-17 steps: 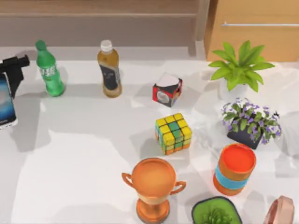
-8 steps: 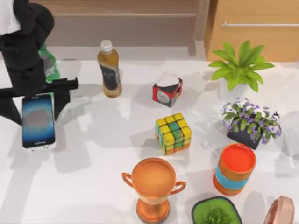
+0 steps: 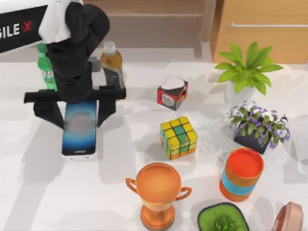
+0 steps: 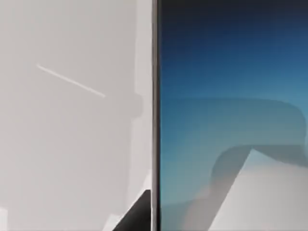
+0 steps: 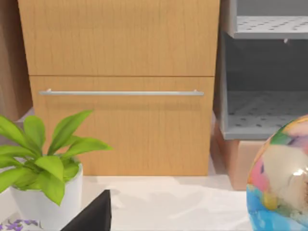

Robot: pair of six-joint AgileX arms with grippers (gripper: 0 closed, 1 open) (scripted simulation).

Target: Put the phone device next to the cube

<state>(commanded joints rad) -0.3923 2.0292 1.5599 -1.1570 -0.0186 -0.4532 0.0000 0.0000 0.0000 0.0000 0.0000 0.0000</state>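
The phone device, a slim phone with a blue screen and a grey blur, hangs above the table's left half. My left gripper is shut on it, one black finger on each long edge. In the left wrist view the phone's screen shows close up, with white table beside it. The cube, with yellow, green and orange squares, sits on the table right of the phone with a clear gap between them. A dark part of my right gripper shows in the right wrist view, facing a wooden cabinet.
Behind the left arm stand a green bottle and a tea bottle. A red-black-white box sits behind the cube. An orange trophy stands in front, an orange can and two potted plants to the right.
My left arm has carried the phone rightward from the table's left edge toward the middle, closer to the cube. The cube and other objects have not moved.
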